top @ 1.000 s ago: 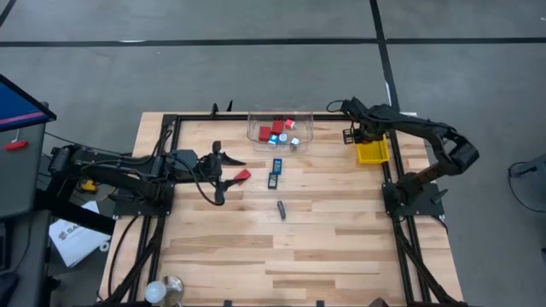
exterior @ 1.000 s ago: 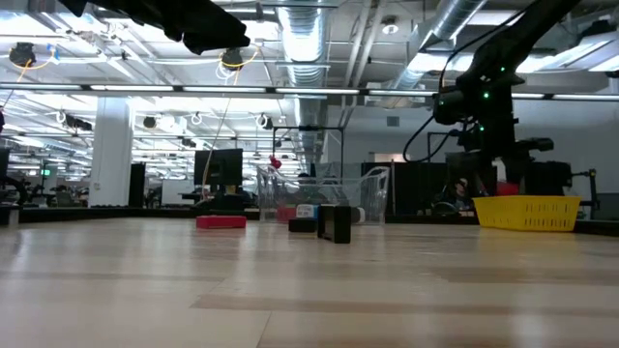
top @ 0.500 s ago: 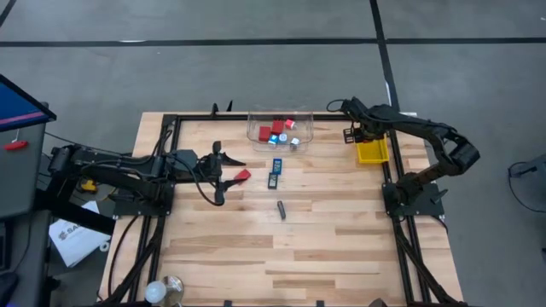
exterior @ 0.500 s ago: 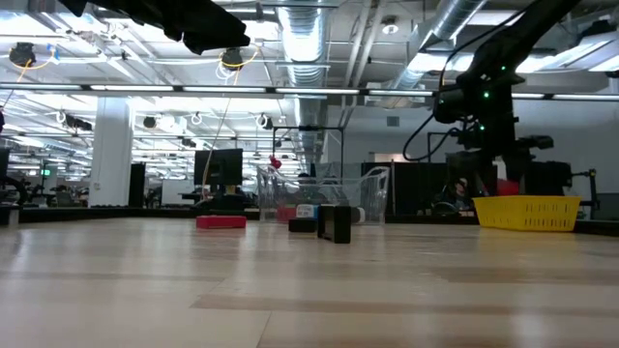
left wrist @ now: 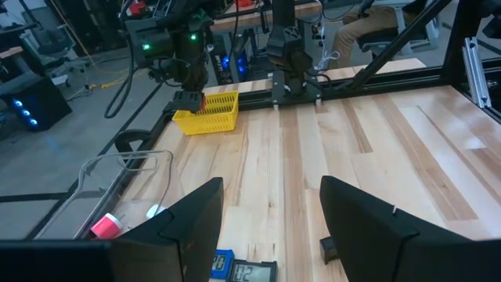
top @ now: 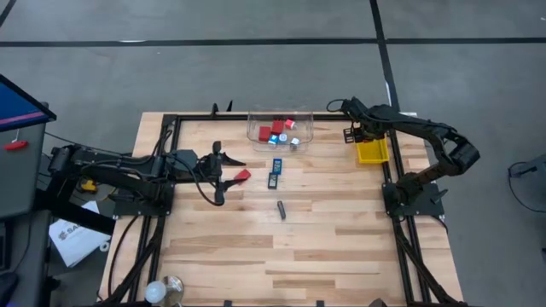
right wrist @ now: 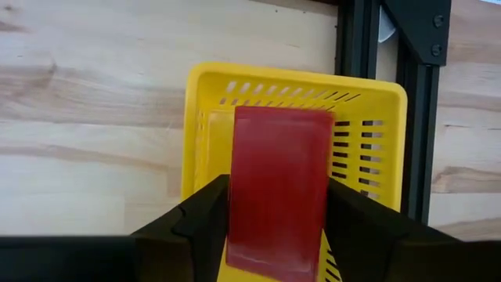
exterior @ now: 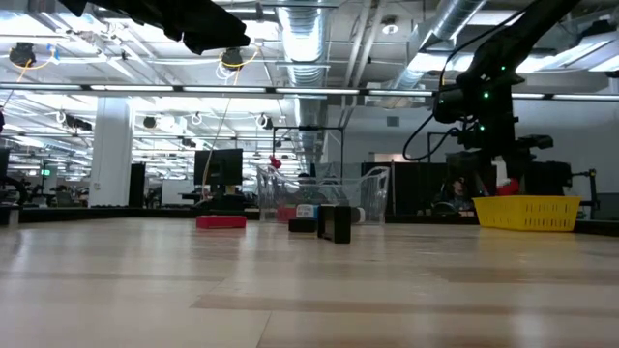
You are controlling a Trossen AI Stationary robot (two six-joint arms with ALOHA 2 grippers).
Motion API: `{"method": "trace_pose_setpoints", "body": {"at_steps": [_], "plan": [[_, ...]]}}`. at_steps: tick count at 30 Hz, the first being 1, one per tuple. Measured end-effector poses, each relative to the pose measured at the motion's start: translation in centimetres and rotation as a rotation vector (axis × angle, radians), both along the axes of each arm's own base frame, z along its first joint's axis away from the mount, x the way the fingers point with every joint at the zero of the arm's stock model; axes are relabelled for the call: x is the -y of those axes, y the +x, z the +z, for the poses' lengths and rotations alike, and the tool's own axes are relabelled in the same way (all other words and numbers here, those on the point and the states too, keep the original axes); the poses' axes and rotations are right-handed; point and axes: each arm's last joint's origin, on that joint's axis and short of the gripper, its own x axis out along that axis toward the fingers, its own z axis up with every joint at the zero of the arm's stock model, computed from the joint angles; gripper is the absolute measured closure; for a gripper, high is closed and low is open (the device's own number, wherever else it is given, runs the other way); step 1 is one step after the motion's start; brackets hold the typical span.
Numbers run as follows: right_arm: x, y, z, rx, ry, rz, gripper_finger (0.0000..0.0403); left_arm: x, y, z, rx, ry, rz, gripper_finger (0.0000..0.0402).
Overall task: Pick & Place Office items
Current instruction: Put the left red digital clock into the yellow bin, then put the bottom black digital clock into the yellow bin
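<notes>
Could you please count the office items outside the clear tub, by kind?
Red block on the table: 1
Red block in the right gripper: 1
Flat blue-black rectangles: 2
Dark stick: 1
Total: 5

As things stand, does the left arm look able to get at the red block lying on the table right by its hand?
Probably yes. The red block lies in the open on bare wood just beyond the left hand, whose fingers stand apart, and nothing sits between them. The nearest items, two flat blue pieces, lie well aside.
</notes>
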Motion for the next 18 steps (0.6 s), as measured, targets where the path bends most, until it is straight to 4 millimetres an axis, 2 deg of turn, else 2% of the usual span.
{"method": "trace_pose_setpoints", "body": {"at_steps": [12, 18], "plan": [[-0.2, 0.4, 0.2, -0.033, -0.044, 0.034, 0.0209, 0.0, 0.0, 0.0, 0.0, 0.0, 0.0, 0.0192], [-1.7, 1.3, 2.4, 0.051, -0.148, 0.117, 0.0209, 0.0, 0.0, 0.0, -0.001, 0.0, 0.0, 0.0192]]}}
